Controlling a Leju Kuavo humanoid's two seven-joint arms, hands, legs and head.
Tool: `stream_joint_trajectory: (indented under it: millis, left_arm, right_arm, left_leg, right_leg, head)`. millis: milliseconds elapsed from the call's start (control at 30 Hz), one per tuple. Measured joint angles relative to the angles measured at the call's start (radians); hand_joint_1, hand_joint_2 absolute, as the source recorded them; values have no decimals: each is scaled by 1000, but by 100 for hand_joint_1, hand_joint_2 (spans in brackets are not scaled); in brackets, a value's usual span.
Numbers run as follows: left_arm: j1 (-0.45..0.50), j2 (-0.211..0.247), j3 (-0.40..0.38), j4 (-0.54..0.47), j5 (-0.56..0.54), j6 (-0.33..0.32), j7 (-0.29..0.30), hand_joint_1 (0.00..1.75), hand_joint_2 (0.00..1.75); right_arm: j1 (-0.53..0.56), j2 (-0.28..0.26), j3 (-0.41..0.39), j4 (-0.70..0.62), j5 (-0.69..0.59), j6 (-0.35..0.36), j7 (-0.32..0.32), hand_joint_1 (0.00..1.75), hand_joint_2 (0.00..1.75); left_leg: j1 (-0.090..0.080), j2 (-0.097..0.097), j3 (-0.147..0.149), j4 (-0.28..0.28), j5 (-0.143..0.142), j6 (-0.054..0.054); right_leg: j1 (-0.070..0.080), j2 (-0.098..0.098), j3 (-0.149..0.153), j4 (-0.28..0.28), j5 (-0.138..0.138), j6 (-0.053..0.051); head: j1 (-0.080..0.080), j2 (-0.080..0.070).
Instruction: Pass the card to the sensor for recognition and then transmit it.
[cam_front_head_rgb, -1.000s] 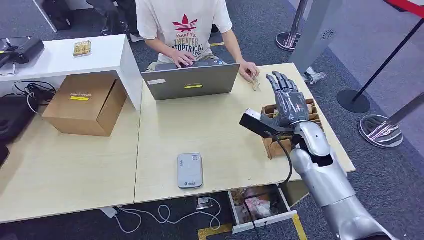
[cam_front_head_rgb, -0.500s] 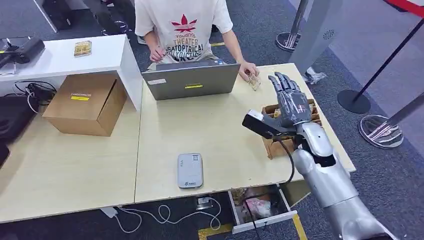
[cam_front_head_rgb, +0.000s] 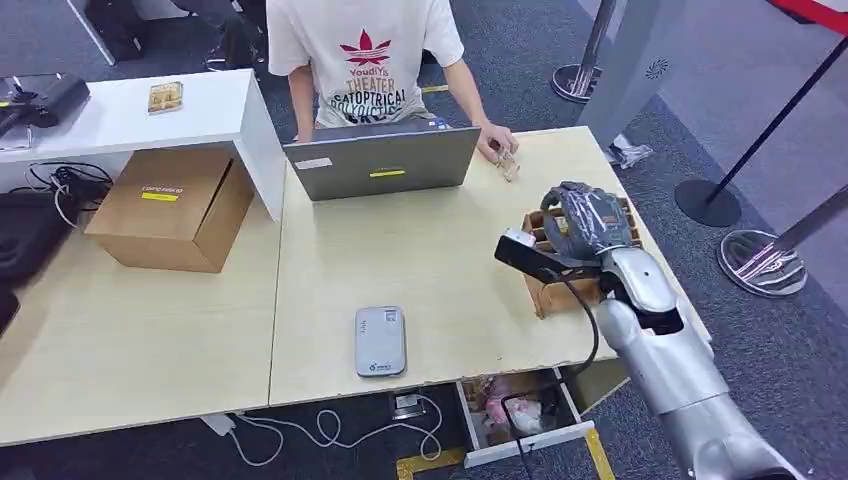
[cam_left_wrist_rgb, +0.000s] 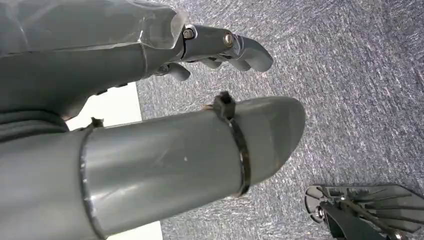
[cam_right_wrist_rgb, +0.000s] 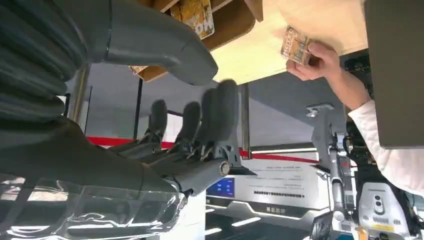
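My right hand (cam_front_head_rgb: 588, 222) hovers over a wooden card box (cam_front_head_rgb: 548, 290) at the table's right edge, its fingers tipped forward and down. In the right wrist view the thumb (cam_right_wrist_rgb: 165, 47) and fingers (cam_right_wrist_rgb: 210, 115) stand apart with nothing between them, close to a printed card (cam_right_wrist_rgb: 197, 15) standing in the box (cam_right_wrist_rgb: 227, 22). The sensor (cam_front_head_rgb: 380, 340), a flat grey-white device, lies near the table's front edge, well left of this hand. My left hand (cam_left_wrist_rgb: 100, 60) hangs over grey carpet, its fingers (cam_left_wrist_rgb: 235, 47) loosely bent and holding nothing.
A person sits behind a laptop (cam_front_head_rgb: 385, 160) at the far edge, one hand (cam_right_wrist_rgb: 320, 60) holding a card (cam_right_wrist_rgb: 295, 45) on the table. A cardboard box (cam_front_head_rgb: 175, 205) and a white shelf (cam_front_head_rgb: 130, 110) are at the left. An open drawer (cam_front_head_rgb: 520, 410) juts out below the table front.
My right hand has tipped from fingers raised to fingers bent down over the card box and moved slightly right. The person's typing hand has left the laptop.
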Motion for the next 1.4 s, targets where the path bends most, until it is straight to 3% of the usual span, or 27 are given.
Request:
stream_joint_trajectory:
  millis: [33, 100, 433, 500, 533, 600, 633, 667, 700, 833, 1100, 1400]
  left_arm:
    - [0, 0, 0, 0, 0, 0, 0, 0, 0]
    - [0, 0, 0, 0, 0, 0, 0, 0, 0]
    - [1, 3, 0, 0, 0, 0, -2, 0, 0]
    - [1, 3, 0, 0, 0, 0, -2, 0, 0]
    - [2, 3, 0, 0, 0, 0, -2, 0, 0]
    - [2, 3, 0, 0, 0, 0, -2, 0, 0]
    - [2, 3, 0, 0, 0, 0, -2, 0, 0]
    - [2, 3, 0, 0, 0, 0, -2, 0, 0]
    - [2, 3, 0, 0, 0, 0, -2, 0, 0]
    - [4, 3, 0, 0, -2, 0, -3, 0, 0]
    - [4, 4, 0, 0, -6, 0, -6, 0, 0]
    - [4, 4, 0, 0, -3, 0, -6, 0, 0]
  right_arm:
    - [1, -1, 0, 1, 0, 0, 2, 124, 175]
    - [4, -6, 1, 2, 0, 2, 5, 108, 175]
    - [24, -17, 4, 5, 1, 13, 14, 79, 175]
    - [25, -18, 5, 8, 1, 14, 14, 59, 175]
    - [25, -18, 5, 10, 1, 15, 14, 58, 175]
    - [25, -20, 8, 15, 1, 16, 14, 61, 175]
    - [26, -20, 8, 17, 1, 16, 14, 68, 175]
    - [26, -20, 9, 20, 1, 16, 14, 87, 175]
    - [27, -21, 10, 23, 1, 16, 14, 91, 175]
    - [29, -24, 14, 32, 1, 16, 14, 79, 175]
    - [45, -35, 20, 42, 1, 16, 14, 82, 175]
    - [50, -39, 20, 45, 1, 17, 14, 72, 175]
  left_leg:
    - [0, 0, 0, 0, 0, 0]
    - [0, 0, 0, 0, 0, 0]
    - [0, 0, 0, 0, 0, 0]
    - [0, 0, 0, 0, 0, 0]
    - [0, 0, 0, 0, 0, 0]
    - [0, 0, 0, 0, 0, 0]
    - [0, 0, 0, 0, 0, 0]
    - [0, 0, 0, 0, 0, 0]
    - [0, 0, 0, 0, 0, 0]
    - [0, 0, 0, 0, 0, 0]
    - [0, 0, 0, 0, 0, 0]
    - [0, 0, 0, 0, 0, 0]
  right_leg:
    - [0, 0, 0, 0, 0, 0]
    - [0, 0, 0, 0, 0, 0]
    - [0, 0, 0, 0, 0, 0]
    - [0, 0, 0, 0, 0, 0]
    - [0, 0, 0, 0, 0, 0]
    - [0, 0, 0, 0, 0, 0]
    - [0, 0, 0, 0, 0, 0]
    - [0, 0, 0, 0, 0, 0]
    - [0, 0, 0, 0, 0, 0]
    - [0, 0, 0, 0, 0, 0]
    - [0, 0, 0, 0, 0, 0]
    - [0, 0, 0, 0, 0, 0]
  head:
    - [0, 0]
    - [0, 0]
    - [0, 0]
    - [0, 0]
    - [0, 0]
    - [0, 0]
    - [0, 0]
    - [0, 0]
    - [0, 0]
    - [0, 0]
    - [0, 0]
    - [0, 0]
